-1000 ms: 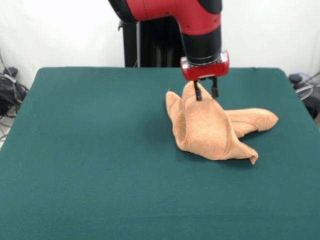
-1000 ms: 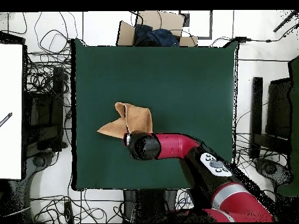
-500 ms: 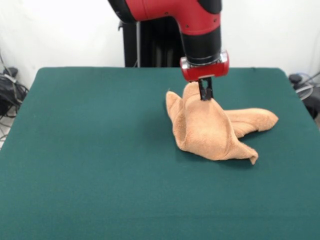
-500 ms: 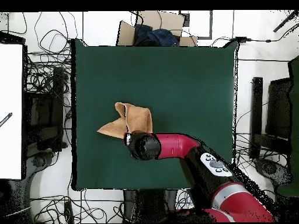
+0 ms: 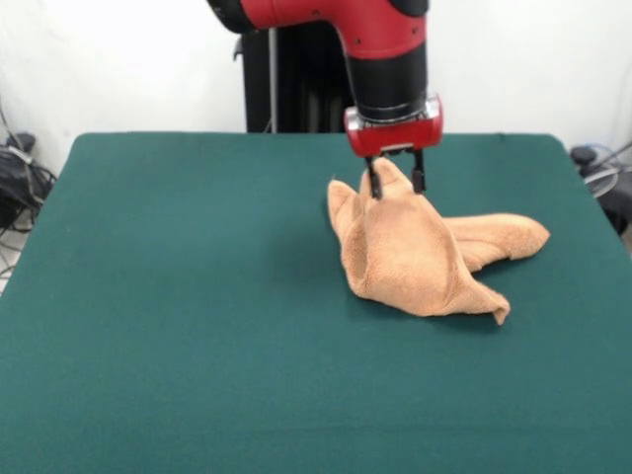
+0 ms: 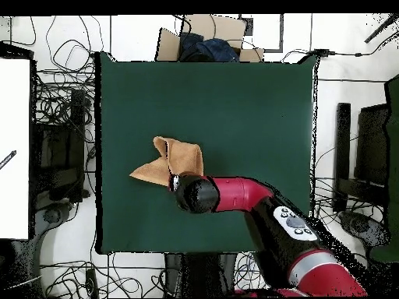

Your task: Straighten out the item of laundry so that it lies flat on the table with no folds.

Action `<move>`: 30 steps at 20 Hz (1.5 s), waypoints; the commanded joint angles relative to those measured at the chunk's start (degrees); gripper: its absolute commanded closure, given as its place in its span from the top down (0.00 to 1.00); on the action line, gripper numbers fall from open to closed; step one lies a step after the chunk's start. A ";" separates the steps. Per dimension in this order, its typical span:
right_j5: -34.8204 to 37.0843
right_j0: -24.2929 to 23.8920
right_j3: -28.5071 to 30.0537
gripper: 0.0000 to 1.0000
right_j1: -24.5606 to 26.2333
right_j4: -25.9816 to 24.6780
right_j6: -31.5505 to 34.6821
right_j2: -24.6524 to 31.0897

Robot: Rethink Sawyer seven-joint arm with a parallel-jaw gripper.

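Gripper (image 5: 394, 184) reopened, shifted; towel (image 5: 425, 252) crumpled on green table (image 5: 178, 296).

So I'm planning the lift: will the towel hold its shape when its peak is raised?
Probably not. The towel lies crumpled in soft folds, so it likely drapes limp. It looks like terry, so the open fingers astride its peak should grip without slipping.

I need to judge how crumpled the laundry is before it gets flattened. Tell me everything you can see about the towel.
The towel is light orange-tan terry cloth, bunched into a folded heap, not flat. A raised peak at its far side stands between the open gripper fingers; whether they touch the cloth is unclear. One flap reaches toward the picture's right in the front view, and a pointed corner lies nearest the camera. It rests on the green table, right of the middle in that view. No tag or border bands show.
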 commanded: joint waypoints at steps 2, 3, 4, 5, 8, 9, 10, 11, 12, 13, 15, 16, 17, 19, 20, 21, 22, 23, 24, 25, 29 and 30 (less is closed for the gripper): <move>-3.86 0.04 -0.93 1.00 -0.46 -3.55 2.65 1.29; -3.67 0.19 -1.16 1.00 -0.29 -3.53 2.60 1.32; -3.75 0.53 -1.09 1.00 -0.34 -3.60 2.82 1.06; -3.82 0.90 -0.90 1.00 -0.51 -3.53 3.28 0.63; -3.62 1.97 1.22 1.00 -1.68 -2.94 5.09 -0.63; -4.32 2.24 1.76 1.00 -1.76 -3.24 5.38 -0.91; -4.68 2.50 1.70 1.00 -1.56 -3.47 5.48 -1.20; -5.10 2.92 1.64 1.00 -1.73 -3.80 5.59 -1.61; -5.33 3.22 1.49 1.00 -1.55 -3.93 5.72 -1.96; -5.31 3.61 0.92 1.00 -1.54 -3.85 5.80 -2.25; -5.04 3.98 0.64 1.00 -1.51 -3.38 5.93 -2.50; -5.05 4.02 0.55 1.00 -1.40 -3.22 5.88 -2.56; -5.06 4.07 0.45 1.00 -1.29 -3.06 5.83 -2.61; -4.90 3.92 0.37 1.00 -1.16 -2.78 5.53 -2.52; -4.74 3.73 0.39 1.00 -1.14 -2.66 5.27 -2.36; -4.93 3.79 0.27 1.00 -0.93 -2.71 5.22 -2.39; -5.24 3.91 0.34 1.00 -0.77 -2.71 5.42 -2.54; -5.33 3.64 0.60 1.00 -0.74 -2.77 5.30 -2.39; -5.65 3.58 0.70 1.00 -0.31 -2.84 5.37 -2.43; -5.91 3.57 0.37 1.00 0.52 -2.93 5.29 -2.36; -7.55 3.91 -0.93 1.00 4.08 -3.55 5.07 -2.42; -7.88 4.16 -0.89 1.00 4.20 -3.57 5.28 -2.68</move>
